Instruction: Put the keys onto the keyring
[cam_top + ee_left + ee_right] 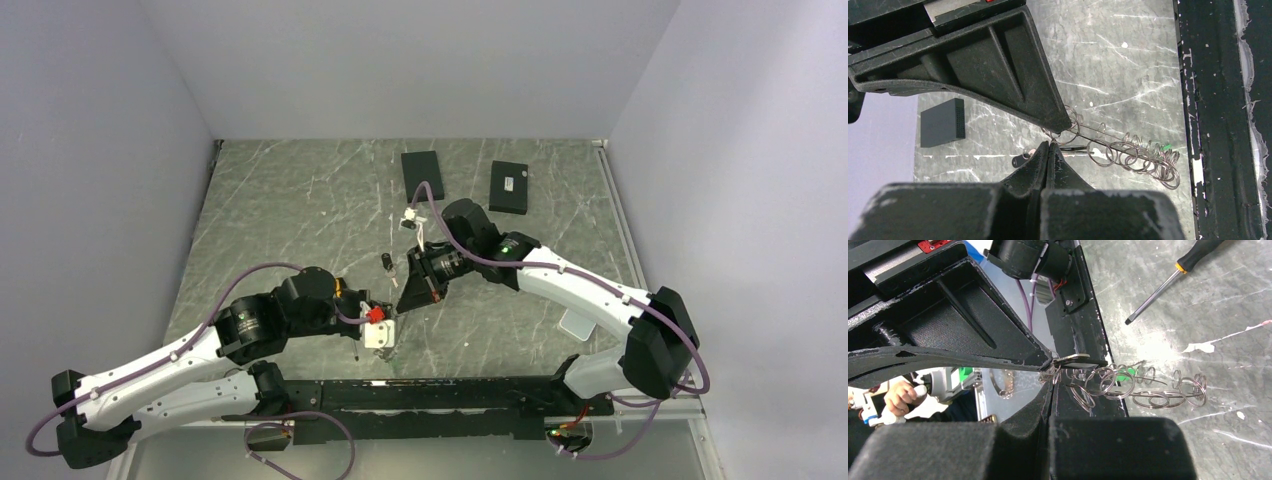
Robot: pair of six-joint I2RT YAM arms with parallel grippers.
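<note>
The keyring (1128, 145) hangs edge-on between both grippers, strung with several small split rings and a green tag (1167, 147). My left gripper (1049, 144) is shut, its tips pinching the ring's end among the small rings. My right gripper (1053, 382) is shut on that same end, and from there the keyring (1148, 395) runs off to the right. In the top view the left gripper (385, 332) and right gripper (413, 293) meet tip to tip. One black-headed key (387, 263) lies on the table just behind them, and the key (1020, 161) shows beside my left fingers.
A black-and-yellow screwdriver (1168, 282) lies on the marble table. Two black boxes (422, 170) (510, 187) sit at the back. A clear plastic piece (578, 325) lies near the right arm.
</note>
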